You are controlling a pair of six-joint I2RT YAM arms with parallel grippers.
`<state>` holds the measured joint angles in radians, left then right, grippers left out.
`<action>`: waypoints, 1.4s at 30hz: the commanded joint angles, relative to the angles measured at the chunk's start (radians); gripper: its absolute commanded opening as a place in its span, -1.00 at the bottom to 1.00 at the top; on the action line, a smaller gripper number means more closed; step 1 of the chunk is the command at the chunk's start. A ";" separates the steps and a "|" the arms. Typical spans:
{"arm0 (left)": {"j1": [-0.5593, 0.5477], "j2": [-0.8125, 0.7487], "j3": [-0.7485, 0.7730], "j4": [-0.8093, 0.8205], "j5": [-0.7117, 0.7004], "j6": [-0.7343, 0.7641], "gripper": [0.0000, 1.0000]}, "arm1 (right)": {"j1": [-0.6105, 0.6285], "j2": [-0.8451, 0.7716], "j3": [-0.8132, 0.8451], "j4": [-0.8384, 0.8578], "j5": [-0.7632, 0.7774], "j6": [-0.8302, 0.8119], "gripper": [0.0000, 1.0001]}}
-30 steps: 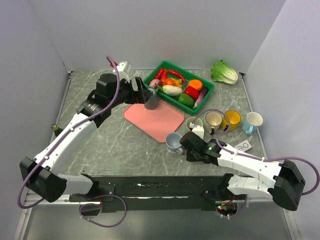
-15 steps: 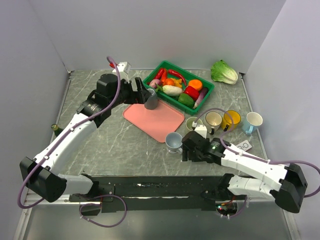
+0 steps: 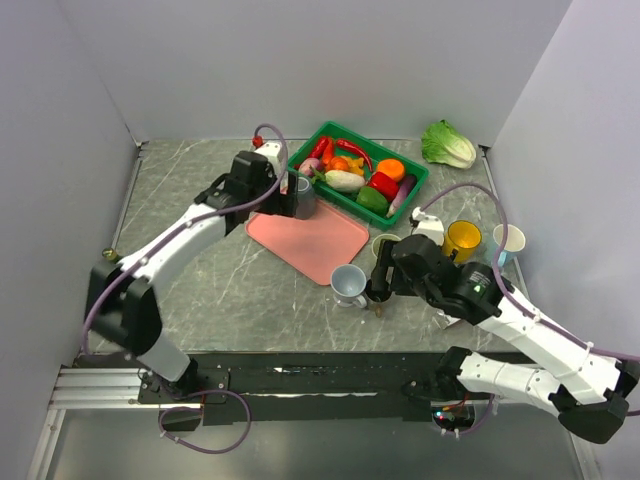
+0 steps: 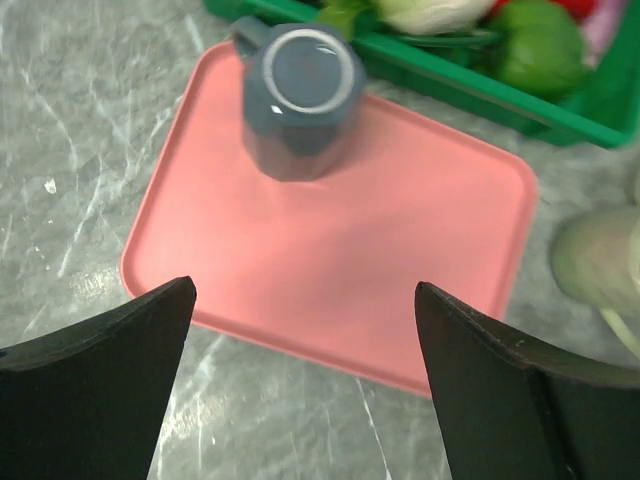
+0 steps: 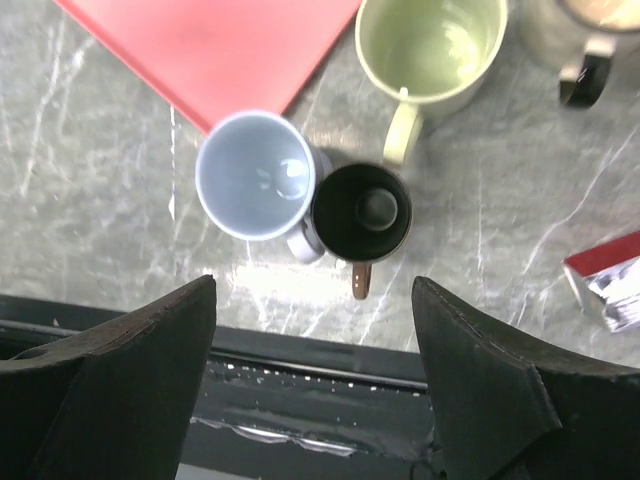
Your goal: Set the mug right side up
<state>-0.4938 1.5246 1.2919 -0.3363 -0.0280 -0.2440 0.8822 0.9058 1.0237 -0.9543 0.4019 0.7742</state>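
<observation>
Grey mug [image 4: 298, 100] base-up, mouth unseen.

Worktop [image 3: 220, 290]: grey-green marbled stone with pale veins (a bright patch of reflected light [image 5: 262, 283] near its front edge shows in the right wrist view).
Back wall [image 3: 300, 60]: plain pale panel meeting the worktop in a straight seam.
Left wall [image 3: 50, 190]: the same plain panel.
Right wall [image 3: 580, 140]: the same plain panel.
Front edge: black plate [image 3: 320, 372] across the near side, with a silver rail [image 3: 90, 385] at its left end.
Light: soft and even, shadows faint.
</observation>
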 commanded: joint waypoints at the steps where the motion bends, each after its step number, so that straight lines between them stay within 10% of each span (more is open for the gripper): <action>1: 0.060 0.125 0.138 0.019 -0.007 -0.069 0.93 | -0.041 -0.012 0.049 0.008 0.025 -0.052 0.70; 10: 0.106 0.481 0.489 -0.043 0.020 -0.293 0.98 | -0.111 -0.025 0.030 0.049 -0.009 -0.088 0.70; 16: 0.113 0.672 0.693 -0.141 0.020 -0.386 0.52 | -0.143 -0.057 0.012 0.060 -0.008 -0.090 0.70; 42: 0.112 0.508 0.417 -0.196 0.074 -0.480 -0.02 | -0.158 -0.077 -0.051 0.088 -0.060 -0.033 0.64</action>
<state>-0.3801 2.0945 1.7496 -0.4595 0.0307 -0.7086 0.7303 0.8330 0.9779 -0.8993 0.3450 0.7250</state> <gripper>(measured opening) 0.509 0.826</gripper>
